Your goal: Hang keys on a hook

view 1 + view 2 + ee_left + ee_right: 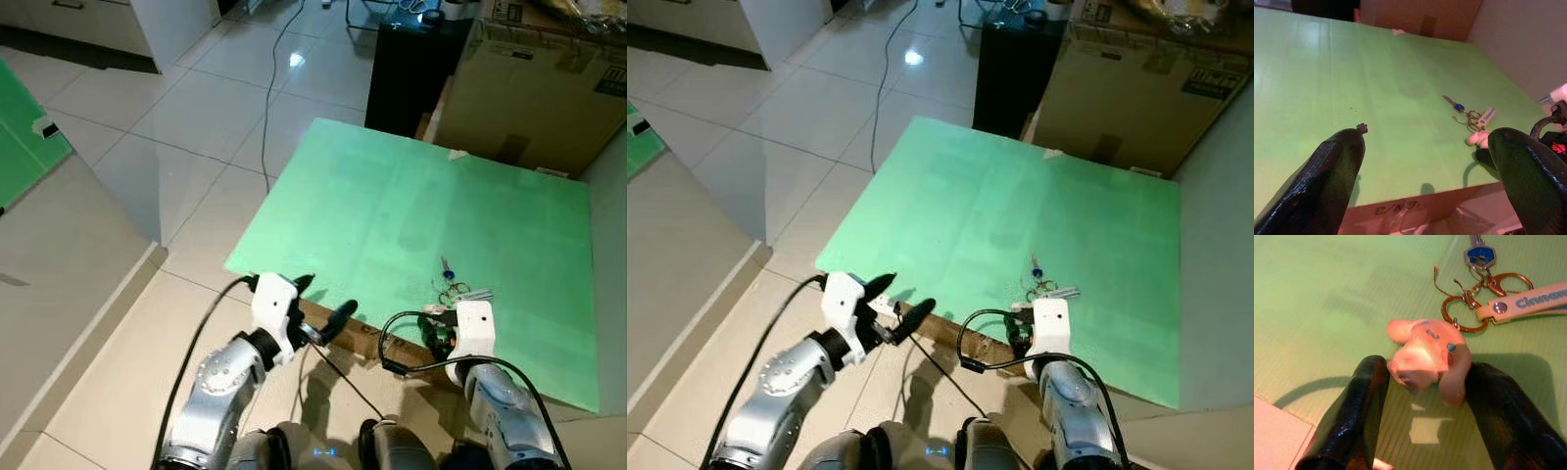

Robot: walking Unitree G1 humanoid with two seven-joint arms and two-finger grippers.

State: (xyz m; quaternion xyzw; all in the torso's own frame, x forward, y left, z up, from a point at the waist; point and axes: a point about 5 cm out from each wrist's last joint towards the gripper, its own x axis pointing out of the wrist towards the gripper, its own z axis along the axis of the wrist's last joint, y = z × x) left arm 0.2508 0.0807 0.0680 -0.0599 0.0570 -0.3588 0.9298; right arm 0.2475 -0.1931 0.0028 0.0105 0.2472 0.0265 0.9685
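Straddling keys (pixel 1459 308) with right gripper (pixel 1425 396), blade pointing away

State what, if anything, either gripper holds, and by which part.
Nothing is held yet. The right gripper is open, its fingers either side of the plush charm on the keys, not clamped. The left gripper is open and empty.

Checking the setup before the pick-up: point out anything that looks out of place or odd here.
The keys lie in a loose tangle on the green board near its front edge, plush charm between the right gripper's open fingers. The board itself rests on a cardboard box on the floor. Nothing looks spilled or damaged.
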